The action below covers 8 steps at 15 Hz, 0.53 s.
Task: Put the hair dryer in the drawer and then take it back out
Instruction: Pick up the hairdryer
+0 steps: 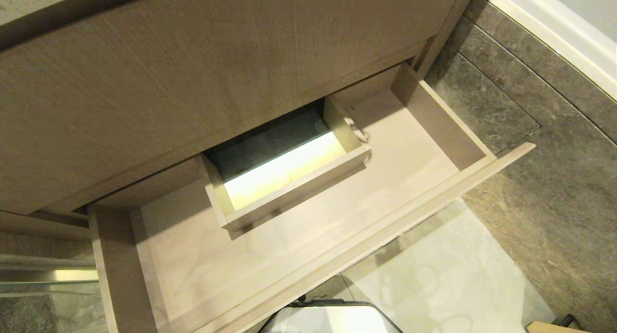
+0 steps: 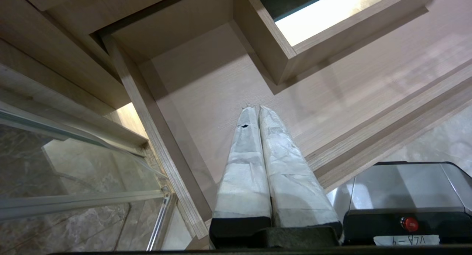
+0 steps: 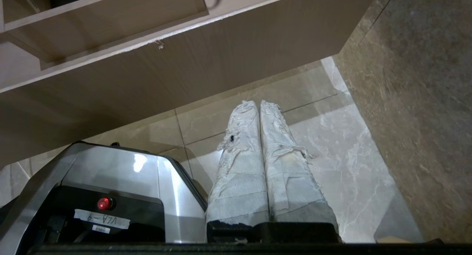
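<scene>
**Both tools closed and empty over an open drawer**

We start at the left tool [image 2: 255,107]: its two wrapped fingers [image 2: 245,162] are pressed together with nothing between them, and it hangs above the left part of the drawer [image 1: 308,256], tips toward the bare drawer floor. The right tool [image 3: 258,103] is the same — fingers [image 3: 284,162] closed flat against each other, holding nothing — and it hangs over the pale marble floor [image 3: 350,166], outside the drawer's front. Neither arm shows in the head view.

Moving outward, the drawer stands pulled out, its low front running from about 7 o'clock to 3 o'clock in the head view. At the picture's centre sits the boxed cutout [image 1: 294,198], brightly lit inside. Above it, from 9 to 1 o'clock, is the taller wood-grain panel [image 1: 202,73]. Dark stone tiles [image 1: 554,154] fill the 3 o'clock side, and the robot's grey base [image 1: 332,318] shows at 6 o'clock.

The hair dryer — we cannot find it in any view; the visible drawer floor holds nothing.
</scene>
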Tool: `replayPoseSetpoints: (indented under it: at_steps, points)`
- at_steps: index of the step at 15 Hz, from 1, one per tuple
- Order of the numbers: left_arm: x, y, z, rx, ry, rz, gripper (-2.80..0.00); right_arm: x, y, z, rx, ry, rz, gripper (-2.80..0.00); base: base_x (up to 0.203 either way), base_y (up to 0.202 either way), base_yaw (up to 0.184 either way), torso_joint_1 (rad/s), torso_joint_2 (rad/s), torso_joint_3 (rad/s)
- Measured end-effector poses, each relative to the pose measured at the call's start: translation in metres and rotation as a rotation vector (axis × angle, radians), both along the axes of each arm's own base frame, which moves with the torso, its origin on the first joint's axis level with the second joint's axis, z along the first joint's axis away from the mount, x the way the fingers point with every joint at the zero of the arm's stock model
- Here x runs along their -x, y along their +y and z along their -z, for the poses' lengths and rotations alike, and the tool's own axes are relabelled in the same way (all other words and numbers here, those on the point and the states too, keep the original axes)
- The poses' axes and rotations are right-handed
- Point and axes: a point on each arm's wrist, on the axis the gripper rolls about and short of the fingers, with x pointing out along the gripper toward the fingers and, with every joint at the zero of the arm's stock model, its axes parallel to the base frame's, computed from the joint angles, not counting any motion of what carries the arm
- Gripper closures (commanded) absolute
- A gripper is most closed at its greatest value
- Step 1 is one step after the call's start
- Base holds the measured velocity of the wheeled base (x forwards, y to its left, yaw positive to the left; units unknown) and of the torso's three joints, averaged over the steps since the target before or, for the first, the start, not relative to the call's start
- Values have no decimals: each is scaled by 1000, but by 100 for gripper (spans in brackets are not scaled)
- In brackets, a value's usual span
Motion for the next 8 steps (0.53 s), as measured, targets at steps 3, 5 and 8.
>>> replayPoseSetpoints:
  at_steps: [3,5,8]
  points:
    - [0,0,0,-1,0,-1,0,0,0,0,-1,0,-1,0,0,0,0,0,0,0]
    - [0,0,0,0,0,0,0,0,0,0,0,0,4,0,0,0,0,0,0,0]
    - [0,0,0,0,-1,-2,0,0,0,0,0,0,6,0,3,0,70,0,3,2]
